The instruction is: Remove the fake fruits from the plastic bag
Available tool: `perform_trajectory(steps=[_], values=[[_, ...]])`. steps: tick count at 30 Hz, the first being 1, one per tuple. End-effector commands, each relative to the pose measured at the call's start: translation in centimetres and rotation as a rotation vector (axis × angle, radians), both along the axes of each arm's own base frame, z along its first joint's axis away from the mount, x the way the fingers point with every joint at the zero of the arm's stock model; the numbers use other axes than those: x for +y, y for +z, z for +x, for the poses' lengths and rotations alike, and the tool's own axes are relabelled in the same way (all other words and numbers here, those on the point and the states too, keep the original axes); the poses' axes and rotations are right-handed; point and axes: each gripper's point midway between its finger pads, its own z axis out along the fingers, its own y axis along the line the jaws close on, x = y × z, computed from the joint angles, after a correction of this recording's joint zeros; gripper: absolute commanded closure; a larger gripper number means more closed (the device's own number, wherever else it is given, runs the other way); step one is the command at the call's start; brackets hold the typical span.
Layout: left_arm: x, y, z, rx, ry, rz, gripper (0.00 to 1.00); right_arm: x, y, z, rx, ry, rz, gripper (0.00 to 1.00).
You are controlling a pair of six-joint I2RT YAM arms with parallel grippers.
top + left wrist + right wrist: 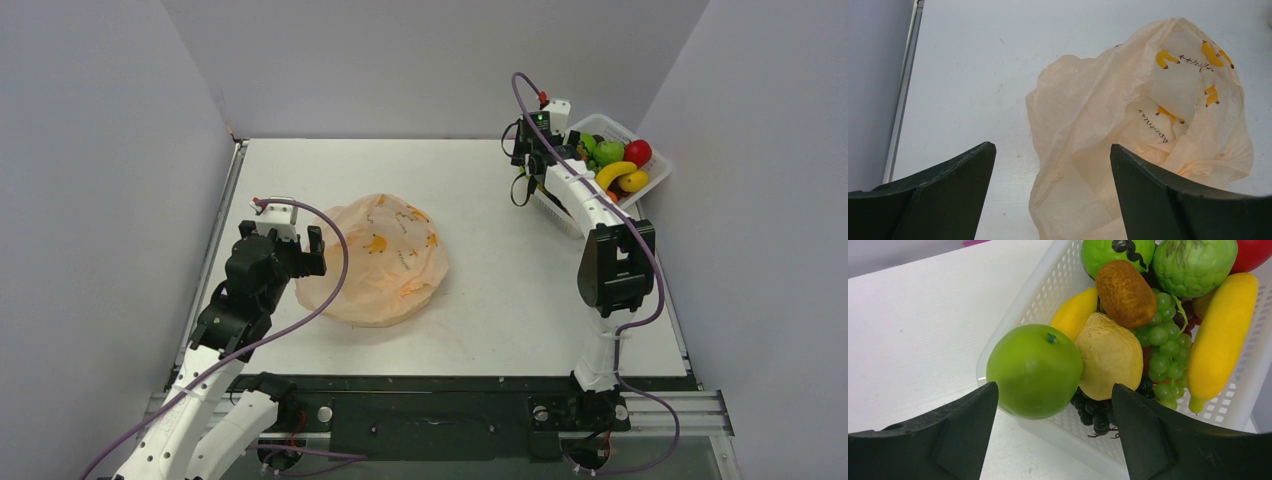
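The peach-orange plastic bag (375,260) lies crumpled on the white table, left of centre. No fruit shows through it. My left gripper (303,250) is open at the bag's left edge. In the left wrist view the bag (1148,110) fills the right side, and its near fold lies between the open fingers of my left gripper (1052,146). My right gripper (575,150) is open over the near rim of the white basket (655,180). A green apple (1034,371) rests at that rim, just beyond the open fingertips of my right gripper (1054,386), untouched.
The basket (1048,285) at the back right holds a banana (1223,335), a brown fruit (1125,292), a pale yellow fruit (1110,357), green grapes (1165,345) and a red apple (637,152). Grey walls close three sides.
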Motion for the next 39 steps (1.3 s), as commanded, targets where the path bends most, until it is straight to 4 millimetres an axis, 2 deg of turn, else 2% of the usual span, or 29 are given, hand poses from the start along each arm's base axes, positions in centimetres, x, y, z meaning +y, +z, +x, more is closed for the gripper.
perform_trajectory(steps=[1,8,13,17,21,22,23,25,26,27,28,29,30,31,33,36,39], values=[[-0.2,0.8,0.4,-0.028,-0.007,-0.009,0.16,0.1,5.5,-0.4,-0.099,-0.014,-0.047,0.21],[-0.2,0.6,0.3,-0.021,-0.010,-0.006,0.16,1.3,5.5,-1.1,-0.092,0.000,-0.072,0.21],[-0.3,0.6,0.3,-0.019,-0.012,-0.007,0.16,2.3,5.9,-2.4,-0.100,0.013,-0.059,0.22],[-0.3,0.7,0.3,-0.024,-0.016,-0.011,0.16,4.2,8.0,-4.9,-0.147,0.047,-0.029,0.22],[-0.4,1.9,0.1,-0.069,-0.020,-0.036,0.15,7.7,11.2,-8.9,-0.213,0.150,0.009,0.22],[-0.4,2.4,0.0,-0.083,-0.020,-0.048,0.15,7.8,12.3,-10.2,-0.233,0.166,0.013,0.22],[-0.5,3.4,-0.2,-0.102,-0.025,-0.059,0.14,8.9,12.9,-11.3,-0.244,0.193,0.008,0.22],[-0.7,5.5,-0.6,-0.142,-0.045,-0.086,0.13,9.4,14.7,-14.0,-0.275,0.224,-0.010,0.22],[-1.0,6.3,-0.9,-0.151,-0.059,-0.103,0.13,8.7,15.9,-15.6,-0.300,0.218,-0.020,0.21],[-1.0,8.0,-1.3,-0.173,-0.066,-0.118,0.12,9.3,16.5,-16.8,-0.315,0.242,-0.014,0.21],[-1.2,9.9,-2.0,-0.195,-0.085,-0.143,0.12,8.6,17.6,-18.4,-0.338,0.247,-0.004,0.21],[-1.3,10.8,-2.3,-0.207,-0.097,-0.156,0.12,8.7,18.3,-19.4,-0.353,0.266,0.009,0.21],[-1.6,13.0,-3.2,-0.240,-0.124,-0.186,0.12,7.9,19.4,-21.1,-0.384,0.277,0.030,0.21],[-1.8,14.2,-3.7,-0.262,-0.137,-0.215,0.11,7.9,19.4,-22.0,-0.389,0.295,0.040,0.21],[-2.2,17.5,-5.4,-0.328,-0.183,-0.280,0.09,5.6,22.2,-25.4,-0.485,0.294,0.119,0.21],[-2.1,22.1,-7.8,-0.433,-0.222,-0.361,0.06,2.8,24.3,-28.5,-0.587,0.255,0.200,0.17],[-2.0,24.8,-9.4,-0.478,-0.244,-0.420,0.05,-0.4,26.5,-31.9,-0.703,0.220,0.285,0.15]])
